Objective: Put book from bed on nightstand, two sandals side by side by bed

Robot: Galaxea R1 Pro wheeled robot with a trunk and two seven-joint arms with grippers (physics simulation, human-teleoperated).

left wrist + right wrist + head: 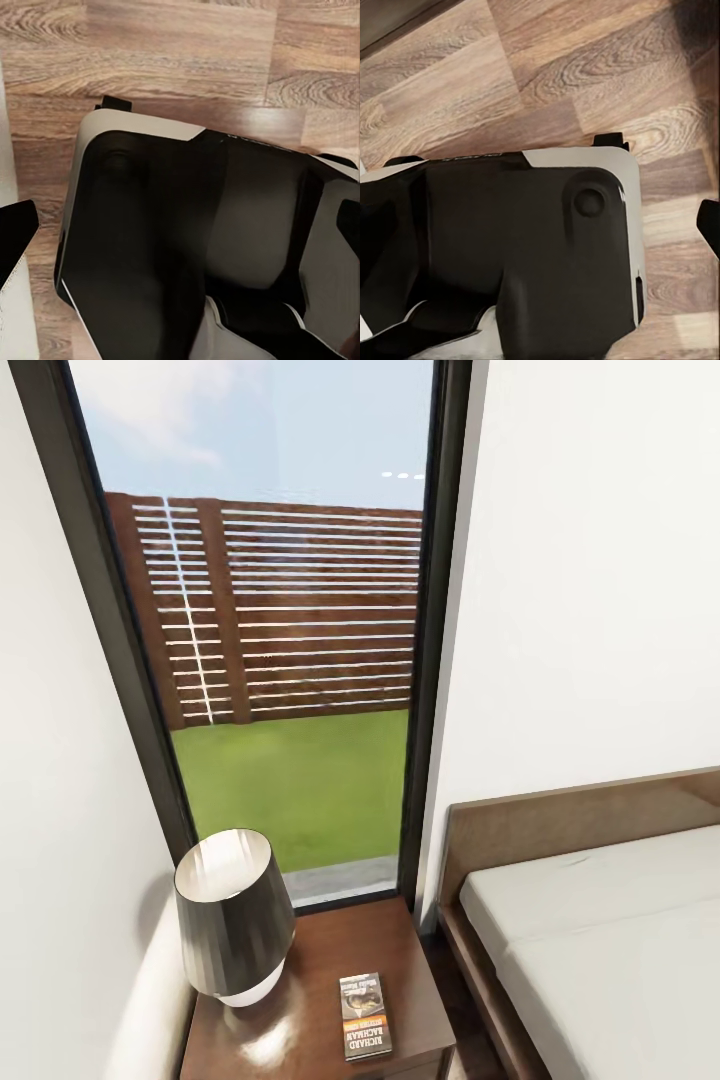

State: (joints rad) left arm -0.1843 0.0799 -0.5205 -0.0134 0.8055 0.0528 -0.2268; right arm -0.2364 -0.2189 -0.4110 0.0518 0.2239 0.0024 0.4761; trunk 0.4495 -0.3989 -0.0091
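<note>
The book [366, 1016] already lies flat on the nightstand [330, 950], near its front edge, with the lamp [234, 915] standing just beside it on the side away from the bed [600, 920]. Its long axis runs from the nightstand's front edge toward the window [270, 620] behind, and the cover lettering reads across its short width. The bed sits close beside the nightstand, its mattress bare in the part that shows. Judging by this, the book step looks done and the sandals are what remains.

The head view gives the nightstand, lamp, book and bed. The left wrist view and right wrist view instead look down at the wood-plank floor [180, 52] past dark and white parts of the robot's own body [525, 255]. With both arms apparently hanging low, I cannot tell whether either claw is apart or together, nor which arm is nearer any sandal.
</note>
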